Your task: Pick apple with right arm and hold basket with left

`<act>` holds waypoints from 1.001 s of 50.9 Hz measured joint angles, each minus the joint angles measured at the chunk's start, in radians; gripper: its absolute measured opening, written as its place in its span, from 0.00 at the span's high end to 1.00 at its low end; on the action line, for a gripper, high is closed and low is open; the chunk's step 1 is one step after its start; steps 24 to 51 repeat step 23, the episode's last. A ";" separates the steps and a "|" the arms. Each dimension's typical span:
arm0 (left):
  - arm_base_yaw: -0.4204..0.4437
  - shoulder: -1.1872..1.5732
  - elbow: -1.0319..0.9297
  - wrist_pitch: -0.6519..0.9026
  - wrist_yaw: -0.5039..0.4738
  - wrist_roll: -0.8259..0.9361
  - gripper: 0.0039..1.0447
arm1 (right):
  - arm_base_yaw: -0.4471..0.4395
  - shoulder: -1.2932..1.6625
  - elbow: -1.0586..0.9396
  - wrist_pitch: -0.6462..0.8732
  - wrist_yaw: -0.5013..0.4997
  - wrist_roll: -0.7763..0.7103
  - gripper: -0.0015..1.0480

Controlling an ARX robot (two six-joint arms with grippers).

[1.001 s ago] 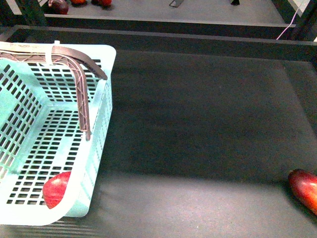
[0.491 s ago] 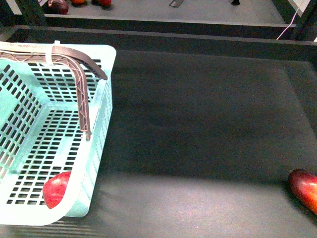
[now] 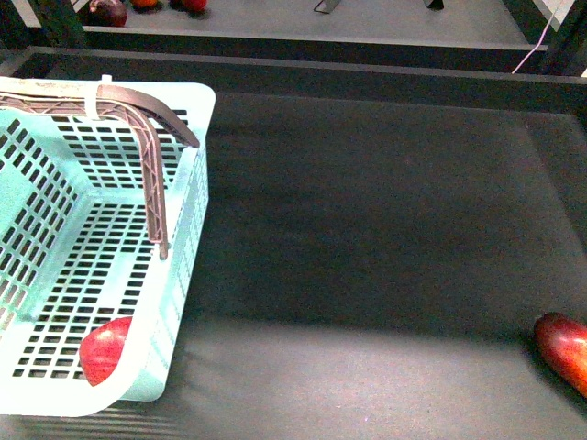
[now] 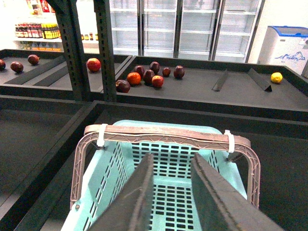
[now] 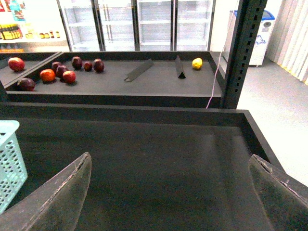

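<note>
1. Left gripper: two dark flat fingers with a narrow gap between them, nothing in the gap. It hangs above the pale turquoise slotted plastic basket, clear of its rim and handles.
2. Right gripper: grey fingertips spread wide to either side of its wrist view, holding nothing, over bare dark surface.
3. Basket in front view: sits at the left end of the table, partly cut off by the frame edge. Two brown ribbed swing handles; in the left wrist view one handle stands across the far end, tied with white straps.
4. Small round red apple: lies on the basket floor, in the near right corner against the wall. Neither gripper touches it.
5. Longer oval darker red fruit: on the table surface at the near right edge, well apart from the basket.
6. Surface: black matte tabletop with a low raised black rim; a pale band of light crosses its near part.
7. Room: a second black display shelf lies beyond, carrying a cluster of red and dark fruits, a yellow fruit and loose black divider pieces. Dark steel uprights stand between the shelves.
8. Farther back: glass-door refrigerator cabinets, stocked shelves of bottles, a white chest freezer.
</note>
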 joint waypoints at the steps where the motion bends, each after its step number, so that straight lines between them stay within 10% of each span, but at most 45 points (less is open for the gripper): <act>1: 0.000 0.000 0.000 0.000 0.000 0.000 0.71 | 0.000 0.000 0.000 0.000 0.000 0.000 0.08; 21: 0.000 0.000 0.000 0.000 0.000 0.000 0.05 | 0.000 0.000 0.000 0.000 0.000 0.000 0.08; 51: 0.000 0.000 0.000 0.000 0.000 0.002 0.05 | 0.000 0.000 0.000 0.000 0.000 0.000 0.08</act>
